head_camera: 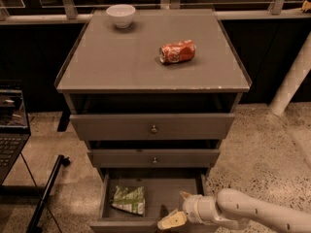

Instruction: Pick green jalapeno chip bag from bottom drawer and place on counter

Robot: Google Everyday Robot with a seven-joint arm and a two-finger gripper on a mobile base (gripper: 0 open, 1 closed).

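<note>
The green jalapeno chip bag lies flat in the left half of the open bottom drawer. My gripper reaches in from the lower right on a white arm. It hangs over the right half of the drawer, just right of the bag and not touching it. Its two pale fingers are spread open and hold nothing. The counter is the flat grey-brown cabinet top above.
An orange-red soda can lies on its side on the counter, and a white bowl stands at its back left. Two knobbed drawers stand slightly open above the bottom one. A laptop and a black stand are at left, a white post at right.
</note>
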